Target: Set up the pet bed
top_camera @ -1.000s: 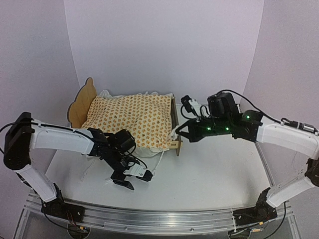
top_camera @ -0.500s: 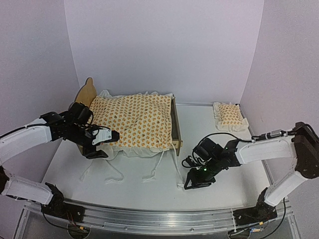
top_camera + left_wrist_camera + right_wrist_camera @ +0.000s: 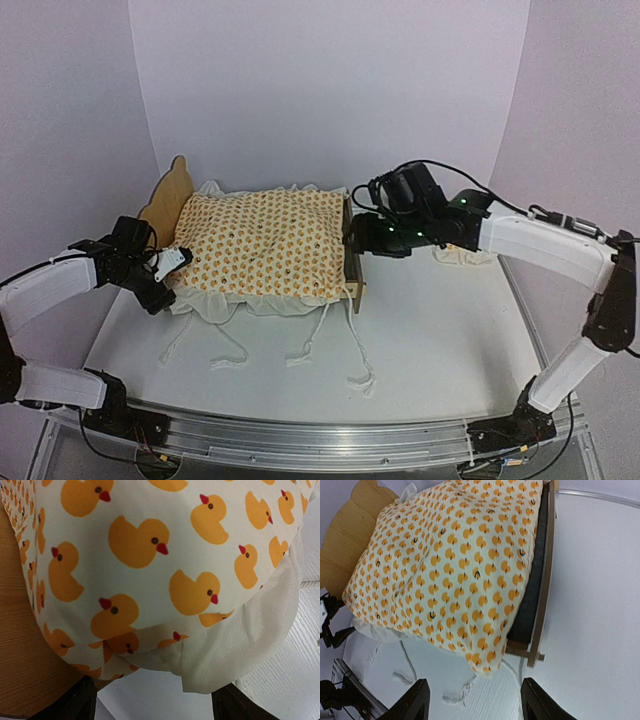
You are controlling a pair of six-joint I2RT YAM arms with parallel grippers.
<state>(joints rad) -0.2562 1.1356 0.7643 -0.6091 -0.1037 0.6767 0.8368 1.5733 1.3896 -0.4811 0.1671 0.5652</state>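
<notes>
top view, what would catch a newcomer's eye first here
The yellow duck-print cushion filling the wooden bed at the back left. White ties trail from it toward the front, with the left hand at the headboard end and the right hand at the footboard, both open.

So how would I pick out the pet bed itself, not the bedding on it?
Start at the white table, back left of its top. There stands the pet bed, a small light wooden frame carrying a duck-patterned cushion. Its flat, scalloped cloud-shaped headboard, rising at the left end, sets it apart from the soft ruffled cushion.
</notes>
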